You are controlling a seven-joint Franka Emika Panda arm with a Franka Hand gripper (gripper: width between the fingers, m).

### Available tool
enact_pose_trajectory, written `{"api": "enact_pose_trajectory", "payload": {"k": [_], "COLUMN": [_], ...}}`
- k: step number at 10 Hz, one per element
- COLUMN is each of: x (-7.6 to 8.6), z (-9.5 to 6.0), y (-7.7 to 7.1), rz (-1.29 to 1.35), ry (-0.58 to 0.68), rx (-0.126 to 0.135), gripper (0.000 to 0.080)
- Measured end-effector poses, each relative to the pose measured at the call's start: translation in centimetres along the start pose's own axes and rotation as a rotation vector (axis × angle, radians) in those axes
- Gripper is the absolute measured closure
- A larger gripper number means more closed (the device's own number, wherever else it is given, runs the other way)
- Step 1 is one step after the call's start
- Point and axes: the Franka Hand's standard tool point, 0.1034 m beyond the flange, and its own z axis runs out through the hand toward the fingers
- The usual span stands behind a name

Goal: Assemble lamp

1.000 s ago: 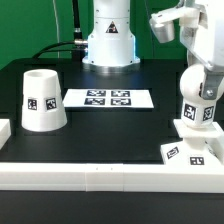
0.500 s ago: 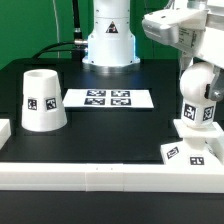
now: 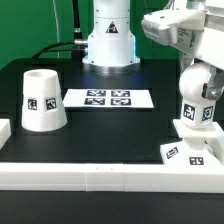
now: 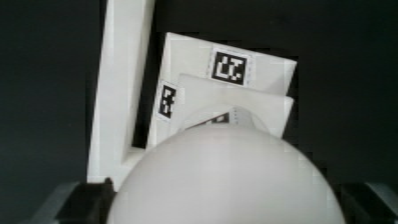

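Observation:
The white round-headed bulb [image 3: 197,112] stands upright on the flat square base [image 3: 188,153] at the exterior view's right. My gripper [image 3: 199,82] comes down from above and is shut on the bulb's head. In the wrist view the bulb's head [image 4: 222,175] fills the space between the dark fingers [image 4: 84,205], with the tagged base [image 4: 240,70] beyond it. The truncated-cone shade [image 3: 42,100] stands alone at the exterior view's left, wide end down.
The marker board [image 3: 107,98] lies mid-table in front of the arm's white pedestal [image 3: 108,40]. A long white border rail [image 3: 100,174] runs along the front edge and also shows in the wrist view [image 4: 125,70], right beside the base.
One second ago the wrist and arm stood differently over the bulb; they have since turned. Only my fingers moved in the last half second, closing on the bulb. Bulb, base and shade stay in place.

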Motion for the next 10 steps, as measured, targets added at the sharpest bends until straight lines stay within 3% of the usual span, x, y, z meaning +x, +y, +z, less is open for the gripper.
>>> {"api": "enact_pose_trajectory", "payload": {"k": [5,10], "x": [-0.01,-0.03], "z": [0.10,0.16], "y": [-0.31,-0.28], "rz": [0.687,1.006], "ry": [0.030,0.033], "rx": [0.031,0.039], "gripper": [0.0222,0.0220]}}
